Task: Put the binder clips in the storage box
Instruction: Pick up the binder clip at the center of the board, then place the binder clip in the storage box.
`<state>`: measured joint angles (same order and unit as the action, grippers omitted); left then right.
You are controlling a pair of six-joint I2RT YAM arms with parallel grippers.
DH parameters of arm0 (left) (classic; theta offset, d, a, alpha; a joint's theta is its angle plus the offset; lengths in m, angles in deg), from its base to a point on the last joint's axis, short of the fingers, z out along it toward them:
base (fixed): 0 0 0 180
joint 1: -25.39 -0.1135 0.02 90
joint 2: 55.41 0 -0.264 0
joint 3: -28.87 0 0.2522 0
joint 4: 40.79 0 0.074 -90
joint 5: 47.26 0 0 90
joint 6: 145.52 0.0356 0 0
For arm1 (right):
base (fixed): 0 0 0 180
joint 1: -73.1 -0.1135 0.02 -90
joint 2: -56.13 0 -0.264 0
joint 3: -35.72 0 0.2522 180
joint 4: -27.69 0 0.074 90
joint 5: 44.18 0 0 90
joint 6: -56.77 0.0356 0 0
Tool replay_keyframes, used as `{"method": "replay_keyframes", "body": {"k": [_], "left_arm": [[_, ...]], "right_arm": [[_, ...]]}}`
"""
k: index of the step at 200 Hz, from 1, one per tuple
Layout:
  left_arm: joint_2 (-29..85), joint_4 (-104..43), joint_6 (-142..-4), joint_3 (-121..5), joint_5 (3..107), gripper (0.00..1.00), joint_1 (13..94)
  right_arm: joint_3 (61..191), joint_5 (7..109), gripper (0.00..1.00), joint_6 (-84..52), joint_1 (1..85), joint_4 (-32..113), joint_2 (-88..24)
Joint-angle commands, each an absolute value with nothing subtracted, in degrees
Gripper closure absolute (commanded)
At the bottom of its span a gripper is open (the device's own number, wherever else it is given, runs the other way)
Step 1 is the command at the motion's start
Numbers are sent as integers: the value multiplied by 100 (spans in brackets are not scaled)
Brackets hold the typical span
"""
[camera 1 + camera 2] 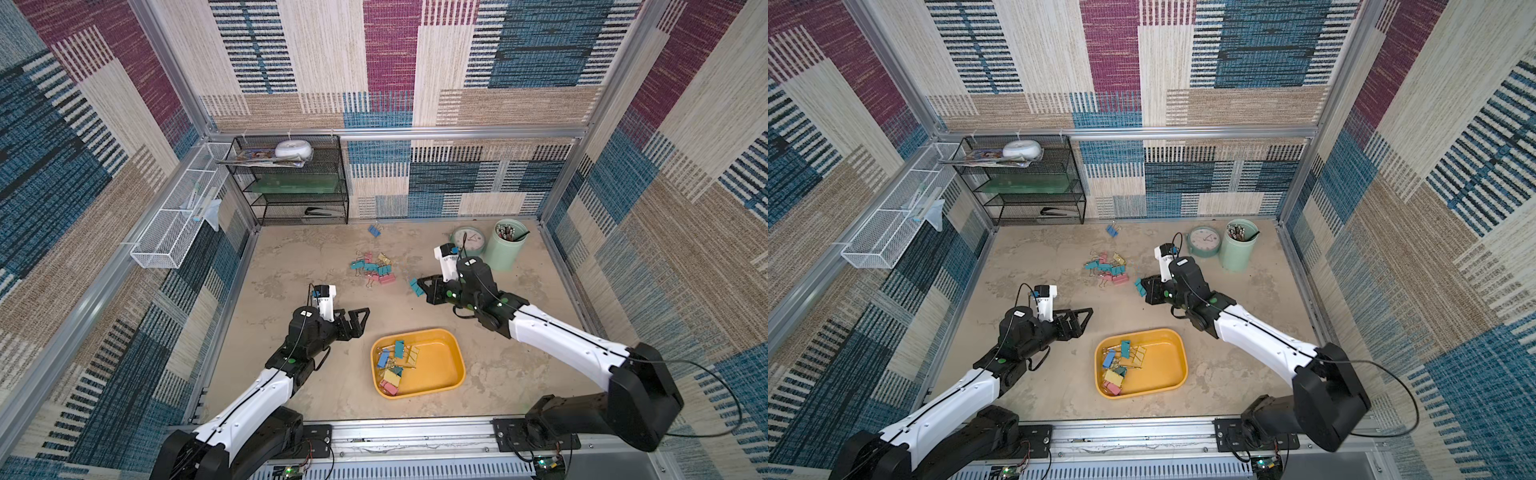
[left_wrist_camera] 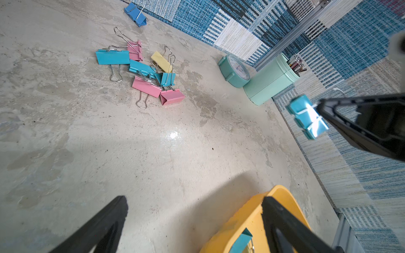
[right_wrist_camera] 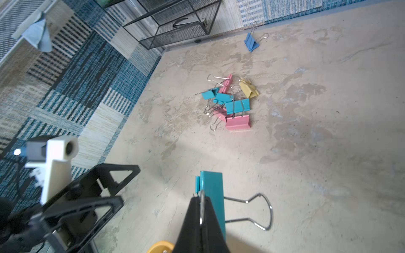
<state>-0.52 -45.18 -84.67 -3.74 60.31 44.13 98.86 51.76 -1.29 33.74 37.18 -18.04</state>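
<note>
Tabletop [image 1: 291, 257]: storage box [image 1: 440, 365] is set near the front edge, with several binder clips [image 1: 395, 365] seen inside. Left end effector [image 2: 194, 203] is held spread wide, empty, just beside the box. Right end effector [image 3: 200, 198] is clenched on a teal clip [image 3: 211, 186] above the tabletop, near the loose pile [image 1: 374, 268], well apart from the box. A lone blue clip [image 1: 375, 230] is noted by the back wall.

In the left wrist view the storage box [image 2: 241, 214] is cut off by the picture's edge; the teal binder clip [image 2: 306, 117] in the right gripper [image 2: 321, 106] is blurred. In the right wrist view only a sliver of the box [image 3: 161, 246] shows. In both top views the binder clips [image 1: 395, 365] [image 1: 1119, 365] inside it overlap beyond counting, and what stands in the pen cup [image 1: 505, 249] [image 1: 1237, 249] is too small to tell
</note>
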Motion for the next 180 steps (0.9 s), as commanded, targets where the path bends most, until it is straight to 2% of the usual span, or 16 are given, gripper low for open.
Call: {"method": "replay_keyframes", "body": {"k": [1,21,49,73,117,146,168,180], "left_arm": [[-122,-4588,-8348,-422,5880,1,4455],[-210,-4490,-8240,-453,5761,1,4548],[-259,-4305,-8077,-541,5596,1,4688],[-233,-4153,-7949,-628,5331,1,4868],[52,-3207,-7736,-1267,4090,1,5430],[736,-2357,-7946,-2374,3304,0,5757],[1695,-1733,-7952,-3586,3092,2,5827],[2407,-1247,-7935,-4427,2933,4,5828]], "right_arm": [[9365,4465,100,154,2954,3891,-1061],[8796,4065,100,483,2380,4056,-326],[8109,3518,100,1197,1693,4178,73],[7684,3384,100,1540,1347,3859,-187],[7391,3546,100,1634,1101,3144,-969],[7540,3641,82,1422,1105,3393,-1219],[7602,3278,53,1254,1105,3710,-751],[7577,2892,42,1339,1113,3813,-283]]}}
